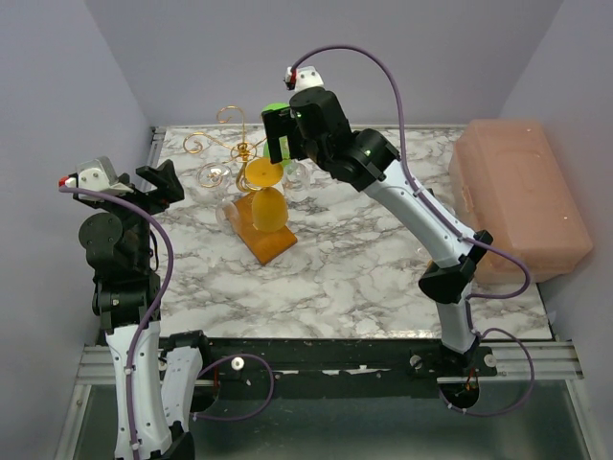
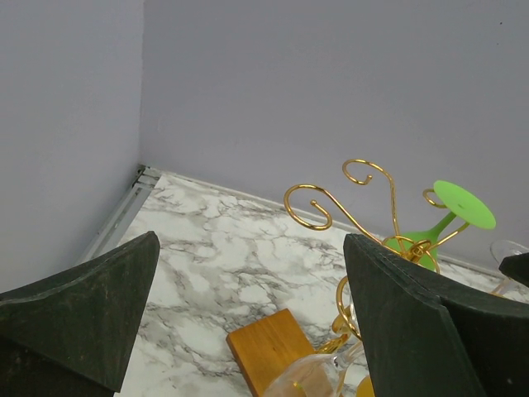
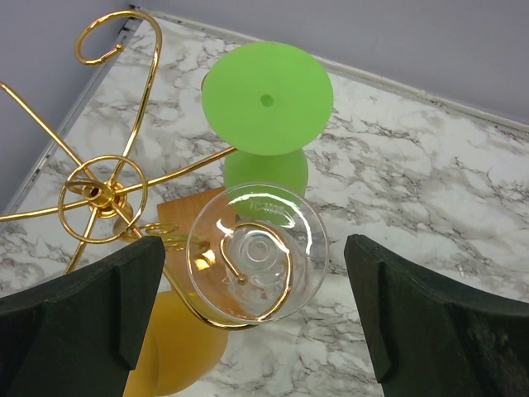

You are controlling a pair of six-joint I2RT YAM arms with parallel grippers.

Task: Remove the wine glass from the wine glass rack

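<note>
Marble bench (image 1: 364,278) carries the wine glass rack (image 1: 271,246) at far left. We see the clear wine glass (image 3: 256,256) hanging upside down on a scroll arm beside a green glass (image 3: 266,95). Right gripper (image 3: 254,273) hovers above it, spread wide. Left gripper (image 2: 252,281) is spread too and holds nothing, left of the rack.

Bright, even, diffuse light from overhead, soft faint shadows beside the wine glass rack (image 1: 273,247) on the marble table (image 1: 364,278), white glints on the clear glass foot (image 3: 223,230) in the right wrist view, its gold wire crisp, black fingers (image 3: 74,322) at the near edge slightly soft.
</note>
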